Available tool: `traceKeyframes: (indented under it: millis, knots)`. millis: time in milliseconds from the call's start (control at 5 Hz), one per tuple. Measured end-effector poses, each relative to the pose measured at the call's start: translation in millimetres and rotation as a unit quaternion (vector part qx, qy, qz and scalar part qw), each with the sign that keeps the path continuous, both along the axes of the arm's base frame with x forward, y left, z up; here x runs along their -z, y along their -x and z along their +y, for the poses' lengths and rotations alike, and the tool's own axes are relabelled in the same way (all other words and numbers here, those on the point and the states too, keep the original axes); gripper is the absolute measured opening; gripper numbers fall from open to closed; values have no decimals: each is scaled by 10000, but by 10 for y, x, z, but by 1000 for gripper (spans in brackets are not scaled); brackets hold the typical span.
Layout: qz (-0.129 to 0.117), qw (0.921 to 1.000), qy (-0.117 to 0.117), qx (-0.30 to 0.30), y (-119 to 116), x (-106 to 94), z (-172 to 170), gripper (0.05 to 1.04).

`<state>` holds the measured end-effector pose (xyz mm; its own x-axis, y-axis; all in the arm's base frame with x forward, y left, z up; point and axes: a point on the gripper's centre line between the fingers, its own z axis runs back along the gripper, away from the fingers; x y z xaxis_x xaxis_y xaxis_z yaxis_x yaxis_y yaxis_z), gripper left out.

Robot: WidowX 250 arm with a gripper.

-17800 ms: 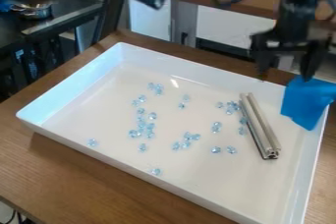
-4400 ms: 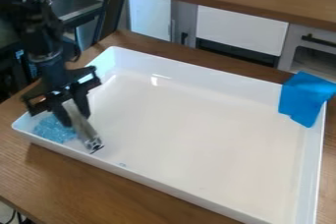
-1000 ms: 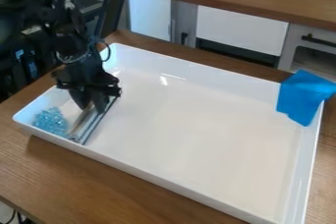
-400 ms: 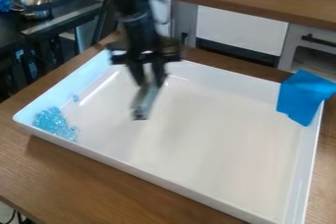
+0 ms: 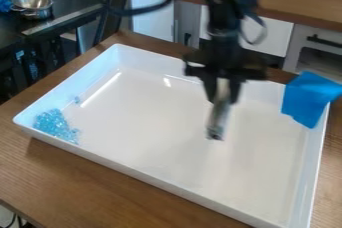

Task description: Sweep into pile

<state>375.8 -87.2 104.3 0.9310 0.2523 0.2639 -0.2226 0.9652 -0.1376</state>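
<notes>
Now we swing our hand point(image 5: 222, 96), closed around the metal bar point(image 5: 216, 122), toward the tray's point(image 5: 308, 172) right side, away from the beads point(image 5: 55, 124) heaped in its left corner, so only a stray bit point(image 5: 77, 100) beyond the heap seems left.

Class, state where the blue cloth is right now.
In the camera view, the blue cloth is at the right, draped over the rim of the white tray at its upper right corner, to the right of the end effector.
</notes>
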Motion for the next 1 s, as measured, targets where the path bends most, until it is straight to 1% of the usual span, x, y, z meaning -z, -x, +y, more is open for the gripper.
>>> traceKeyframes:
  millis: [200, 400, 600, 800, 1000]
  knots:
    - [26, 9995, -276, 163, -83, 276, -295, 346]
    - [35, 9978, -657, 114, -219, 518, -391, 409]
    - [52, 9953, -959, 142, -244, 548, -357, 719]
    - [358, 9962, -747, 272, -144, 462, -358, 975]
    - [540, 9985, 72, 99, -185, -74, -248, 1001]
